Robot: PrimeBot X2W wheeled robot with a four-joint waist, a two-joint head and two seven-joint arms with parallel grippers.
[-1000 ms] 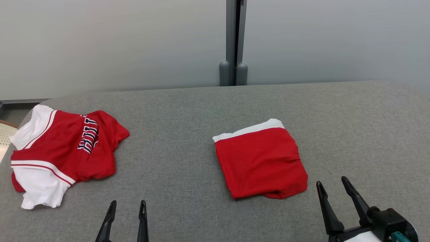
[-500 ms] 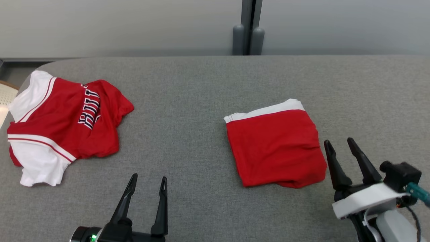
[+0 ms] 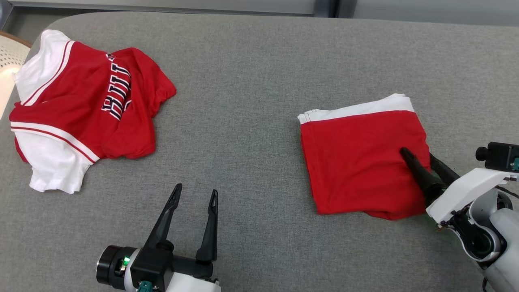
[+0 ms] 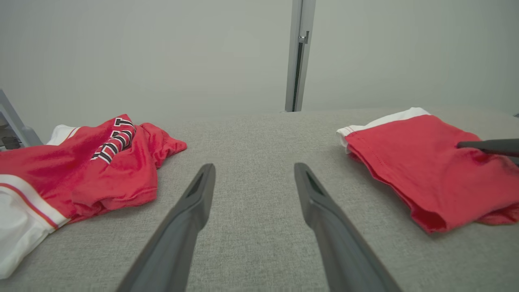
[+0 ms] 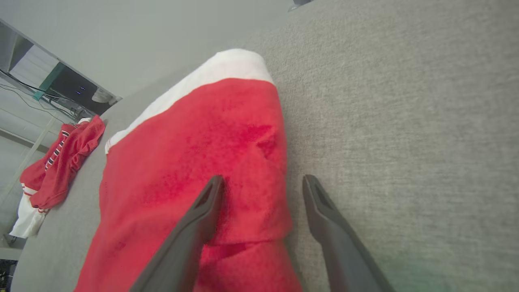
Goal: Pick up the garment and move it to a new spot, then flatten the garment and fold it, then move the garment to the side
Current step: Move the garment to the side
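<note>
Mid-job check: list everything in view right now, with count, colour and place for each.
folded garment: one, red with a white band, right of the table's middle
crumpled jersey: one, red and white with dark lettering, far left of the table
table: one, grey fabric top, under everything
wall: one, pale grey, behind the table
post: one, grey, upright against the wall
left gripper: one, dark fingers, open, above bare table near the front
right gripper: one, dark fingers, open, astride the folded garment's right edge
</note>
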